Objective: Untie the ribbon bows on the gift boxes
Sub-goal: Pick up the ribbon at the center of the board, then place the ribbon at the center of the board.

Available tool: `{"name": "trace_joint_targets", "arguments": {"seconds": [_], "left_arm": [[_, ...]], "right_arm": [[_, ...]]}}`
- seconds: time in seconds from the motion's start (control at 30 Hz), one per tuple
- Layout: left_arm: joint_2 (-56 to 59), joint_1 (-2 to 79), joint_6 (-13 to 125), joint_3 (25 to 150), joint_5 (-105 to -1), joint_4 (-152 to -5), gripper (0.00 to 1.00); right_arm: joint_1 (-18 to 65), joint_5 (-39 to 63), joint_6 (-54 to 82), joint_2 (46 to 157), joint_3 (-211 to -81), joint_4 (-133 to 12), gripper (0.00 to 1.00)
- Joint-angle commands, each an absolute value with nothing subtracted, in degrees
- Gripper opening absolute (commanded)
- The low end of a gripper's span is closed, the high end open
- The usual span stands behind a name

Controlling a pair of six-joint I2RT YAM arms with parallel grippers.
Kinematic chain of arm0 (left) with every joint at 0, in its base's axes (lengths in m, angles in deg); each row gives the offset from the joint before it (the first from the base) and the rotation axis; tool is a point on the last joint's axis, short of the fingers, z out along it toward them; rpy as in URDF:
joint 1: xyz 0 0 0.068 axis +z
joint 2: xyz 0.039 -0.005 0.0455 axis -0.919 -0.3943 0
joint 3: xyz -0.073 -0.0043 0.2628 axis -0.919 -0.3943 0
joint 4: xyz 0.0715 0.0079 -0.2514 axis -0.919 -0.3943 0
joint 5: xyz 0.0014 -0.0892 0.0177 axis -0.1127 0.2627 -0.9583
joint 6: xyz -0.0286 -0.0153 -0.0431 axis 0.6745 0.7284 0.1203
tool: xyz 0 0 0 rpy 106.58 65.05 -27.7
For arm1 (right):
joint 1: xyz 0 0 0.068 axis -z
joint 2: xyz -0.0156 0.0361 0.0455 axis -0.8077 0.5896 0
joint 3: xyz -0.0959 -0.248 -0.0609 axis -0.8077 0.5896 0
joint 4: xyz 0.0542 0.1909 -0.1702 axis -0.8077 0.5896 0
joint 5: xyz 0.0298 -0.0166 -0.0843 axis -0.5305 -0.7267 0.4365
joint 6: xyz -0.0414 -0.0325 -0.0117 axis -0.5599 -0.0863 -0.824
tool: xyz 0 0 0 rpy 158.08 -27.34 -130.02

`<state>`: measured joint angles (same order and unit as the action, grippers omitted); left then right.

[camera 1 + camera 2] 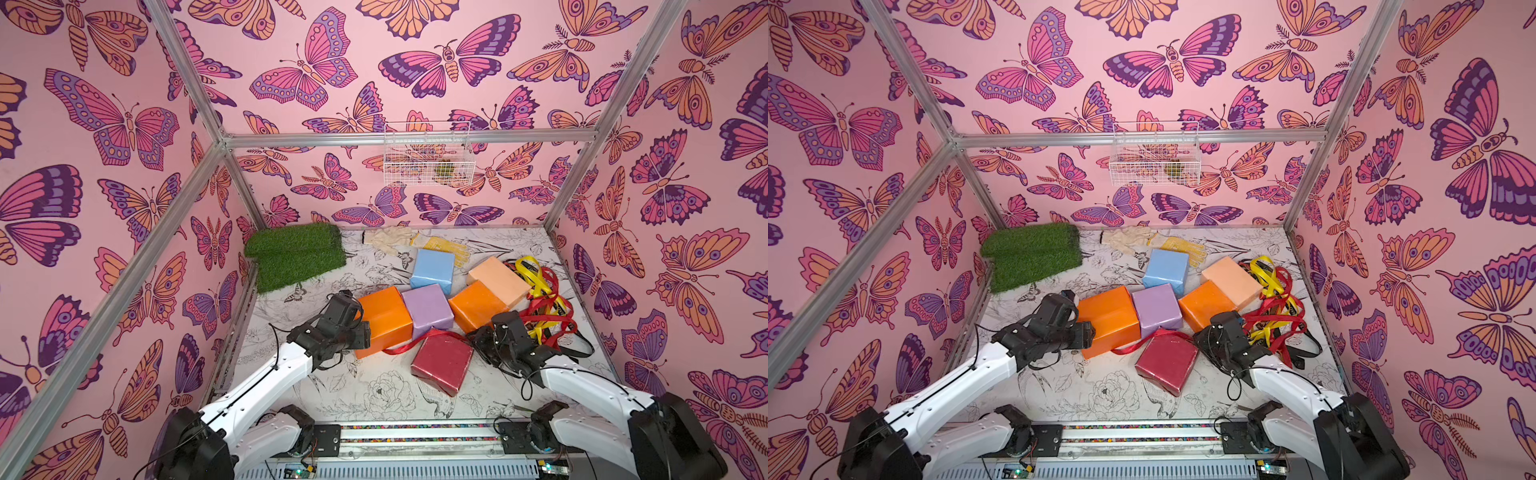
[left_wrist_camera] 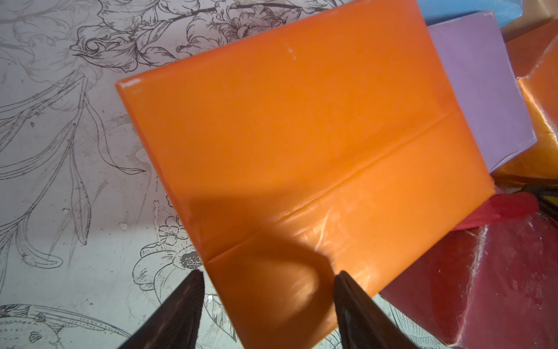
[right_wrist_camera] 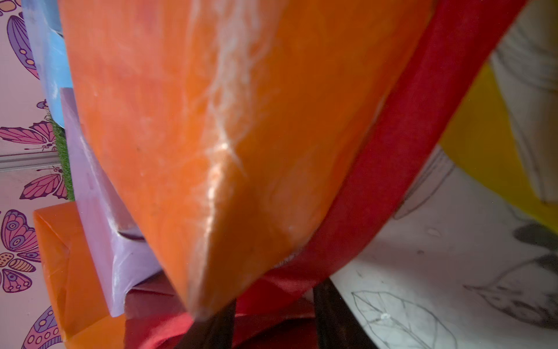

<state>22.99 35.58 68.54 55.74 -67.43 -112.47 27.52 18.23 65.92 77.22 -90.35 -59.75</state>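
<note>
Six gift boxes [image 1: 428,309], plain-wrapped — ribbons [image 1: 544,307] heaped beside

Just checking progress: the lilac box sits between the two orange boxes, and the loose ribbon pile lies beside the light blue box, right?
Not quite: both top views show the ribbon pile beside the peach box, not the light blue box. The rest holds.

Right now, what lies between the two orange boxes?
The lilac box, wedged between the orange box on the left arm's side and the orange box on the right arm's side. Both top views show it.
</note>
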Motion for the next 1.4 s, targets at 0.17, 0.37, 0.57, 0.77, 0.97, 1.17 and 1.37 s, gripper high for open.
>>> {"name": "trace_joint_targets", "arguments": {"seconds": [0.17,0.37,0.57,0.77,0.97,1.17,1.37], "left_arm": [[23.39,35.4,67.6,54.59,-68.69,-114.62,0.7],[23.07,35.41,67.58,54.77,-68.53,-114.62,0.69],[23.25,35.48,67.56,54.83,-68.66,-114.65,0.7],[23.33,35.49,67.43,54.86,-68.53,-114.65,0.69],[24.1,35.49,67.44,54.84,-68.49,-114.66,0.69],[24.34,35.49,67.21,55.07,-68.45,-114.66,0.7],[24.3,35.49,67.2,55.11,-68.62,-114.44,0.7]], "right_arm": [[26.93,15.45,68.4,79.06,-90.0,-67.76,0.1],[26.89,18.4,64.75,70.73,-92.22,-59.49,0.0],[30.85,27.25,52.47,56.98,-103.9,-38.83,0.0],[48.3,20.23,42.81,52.62,-117.48,-27.97,0.0],[56.78,29.25,31.31,53.16,-132.97,-19.82,0.0],[57.03,45.64,19.74,55.81,-147.5,-12.88,0.0],[57.03,45.83,21.45,56.16,-142.06,-12.14,0.0]]}}
